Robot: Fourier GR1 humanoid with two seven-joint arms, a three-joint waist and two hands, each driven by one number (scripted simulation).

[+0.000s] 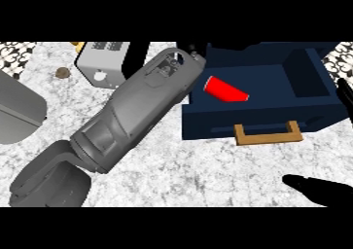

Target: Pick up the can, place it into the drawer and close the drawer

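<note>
The right hand [324,189], fingers relaxed and empty, rests at the lower right. One open dark blue drawer [308,73] with one wooden handle [268,134] holds one red can [225,90]. The left hand [195,52] beyond the forearm is unreadable: grip undetermined. One white toaster [101,63] stands at the upper centre-left.

Surface: a white-and-grey speckled stone counter [207,170] fills most of the frame.
Upper right: a dark blue box-shaped drawer unit [207,121] with a tan wooden handle [269,134] sits on the counter, its drawer open.
Upper centre-left: a white and grey boxy appliance [100,61] stands on the counter.
Upper left: a small brown round lump [62,72] lies just beside the appliance.
Left edge: a large grey rounded object [14,112], partly cut off.
</note>
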